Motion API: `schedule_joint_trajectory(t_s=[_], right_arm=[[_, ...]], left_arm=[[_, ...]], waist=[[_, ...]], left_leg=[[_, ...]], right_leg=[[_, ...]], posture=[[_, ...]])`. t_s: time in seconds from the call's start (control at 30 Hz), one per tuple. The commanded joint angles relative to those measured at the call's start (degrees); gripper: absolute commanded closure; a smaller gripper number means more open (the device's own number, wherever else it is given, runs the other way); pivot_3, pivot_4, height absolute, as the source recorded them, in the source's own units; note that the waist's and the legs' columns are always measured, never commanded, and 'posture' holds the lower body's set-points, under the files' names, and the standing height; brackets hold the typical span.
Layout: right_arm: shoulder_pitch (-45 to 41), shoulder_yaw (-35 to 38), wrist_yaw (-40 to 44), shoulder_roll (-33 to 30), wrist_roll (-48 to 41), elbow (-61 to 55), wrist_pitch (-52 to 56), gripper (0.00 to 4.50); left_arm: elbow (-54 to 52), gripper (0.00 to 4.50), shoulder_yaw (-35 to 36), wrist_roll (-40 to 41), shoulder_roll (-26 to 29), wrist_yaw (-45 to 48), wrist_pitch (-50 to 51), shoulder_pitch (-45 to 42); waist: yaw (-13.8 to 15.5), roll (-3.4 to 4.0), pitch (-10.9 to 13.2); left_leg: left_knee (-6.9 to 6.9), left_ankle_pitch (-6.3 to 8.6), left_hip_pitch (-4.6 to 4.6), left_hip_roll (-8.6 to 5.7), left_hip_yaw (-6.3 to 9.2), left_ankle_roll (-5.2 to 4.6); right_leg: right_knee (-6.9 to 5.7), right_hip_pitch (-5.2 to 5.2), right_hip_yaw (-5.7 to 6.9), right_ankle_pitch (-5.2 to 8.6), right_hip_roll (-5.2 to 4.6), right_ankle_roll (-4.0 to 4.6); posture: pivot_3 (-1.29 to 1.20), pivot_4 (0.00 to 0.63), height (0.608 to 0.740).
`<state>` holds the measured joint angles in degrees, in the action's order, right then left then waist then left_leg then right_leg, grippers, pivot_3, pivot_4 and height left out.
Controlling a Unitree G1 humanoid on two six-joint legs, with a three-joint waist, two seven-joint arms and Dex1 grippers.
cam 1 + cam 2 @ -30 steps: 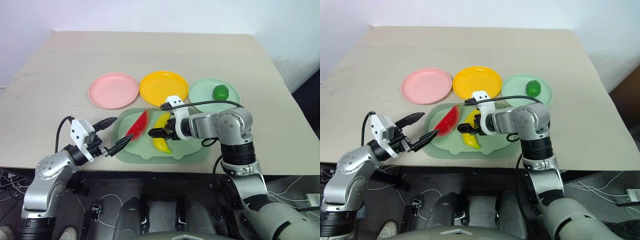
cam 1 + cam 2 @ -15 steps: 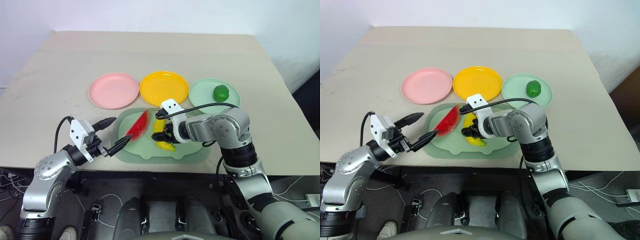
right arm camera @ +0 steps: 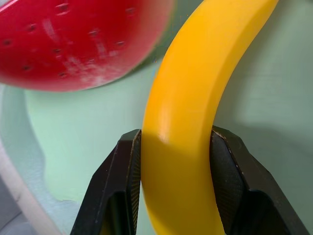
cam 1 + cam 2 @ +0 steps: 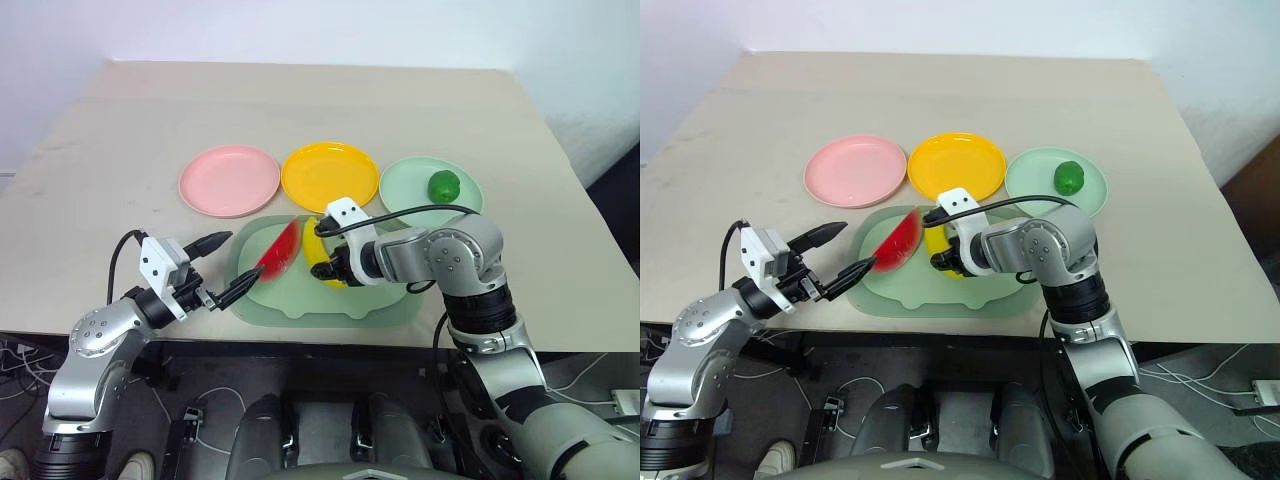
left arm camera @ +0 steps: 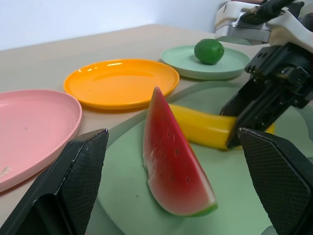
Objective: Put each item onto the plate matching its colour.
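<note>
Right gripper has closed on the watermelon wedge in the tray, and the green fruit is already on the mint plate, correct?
Not quite. The right gripper has closed on the banana, not the watermelon wedge, which lies beside it in the tray; the right wrist view shows this. The green fruit is on the mint plate.

Round plastic plates: pink plate, orange-yellow plate, pale mint green plate. Small round fruit glossy dark green. Rounded-rectangular tray pale green. Toy watermelon wedge red flesh, dark seed specks, thin green rind. Toy banana plain yellow. Tabletop beige. Gripper fingers black.
</note>
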<state>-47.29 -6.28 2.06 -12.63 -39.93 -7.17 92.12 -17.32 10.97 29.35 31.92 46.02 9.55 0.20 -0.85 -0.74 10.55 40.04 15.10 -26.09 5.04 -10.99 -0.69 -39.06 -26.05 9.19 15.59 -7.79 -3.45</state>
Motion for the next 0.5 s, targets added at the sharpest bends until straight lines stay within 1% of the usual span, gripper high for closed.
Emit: schedule_joint_trajectory(t_s=[0.03,0.07,0.2,0.27,0.37,0.5], right_arm=[[-1.74,1.86,4.97,-5.17,-0.38,-4.11,0.3,2.87],[-2.47,2.12,6.04,-6.5,-0.15,-4.28,-0.08,2.87],[-7.3,2.74,8.24,-10.9,4.93,0.05,-8.75,2.87],[-9.61,3.82,9.45,-10.51,6.15,4.44,-11.2,2.87],[-12.74,2.75,11.98,-10.68,8.69,10.78,-14.73,2.87],[-16.82,1.19,15.63,-11.14,10.62,17.61,-14.56,2.87]], left_arm=[[-1.4,0.0,1.36,0.3,0.19,0.04,-1.17,-0.02],[-1.33,0.0,1.4,0.3,0.19,0.03,-1.21,-0.09],[-0.61,0.0,1.51,0.05,0.0,-0.18,-1.58,-0.78],[-0.36,0.0,1.39,-0.26,-0.37,-0.62,-1.86,-1.21],[-0.51,0.0,1.0,-0.38,-0.93,-1.17,-1.91,-1.73],[-1.35,0.0,0.96,-0.39,-1.1,-1.68,-1.83,-1.35]], waist=[[0.01,0.0,0.0],[-0.02,0.0,0.0],[-0.56,0.03,0.02],[-0.78,0.03,0.02],[-1.13,0.02,0.02],[-1.34,0.03,0.02]], left_leg=[[0.01,0.0,-0.12,0.0,0.01,0.0],[0.03,0.0,-0.26,-0.01,0.01,0.0],[0.02,-0.03,-0.34,-0.02,-0.01,0.03],[-0.01,-0.05,-0.32,-0.01,-0.02,0.07],[-0.01,-0.05,-0.32,-0.01,-0.02,0.07],[-0.01,-0.06,-0.34,-0.02,-0.02,0.06]], right_leg=[[0.0,-0.11,0.0,0.0,0.0,0.0],[-0.02,-0.28,0.0,-0.01,0.0,0.0],[-0.03,-0.4,0.0,-0.01,0.06,0.0],[-0.04,-0.41,0.0,-0.01,0.09,0.01],[-0.03,-0.39,0.0,-0.01,0.09,0.0],[-0.04,-0.4,0.01,-0.01,0.08,0.0]], posture=[[0.0,0.15,0.695],[0.0,0.15,0.695],[0.0,0.15,0.695],[0.0,0.15,0.695],[0.0,0.15,0.695],[0.0,0.15,0.695]])
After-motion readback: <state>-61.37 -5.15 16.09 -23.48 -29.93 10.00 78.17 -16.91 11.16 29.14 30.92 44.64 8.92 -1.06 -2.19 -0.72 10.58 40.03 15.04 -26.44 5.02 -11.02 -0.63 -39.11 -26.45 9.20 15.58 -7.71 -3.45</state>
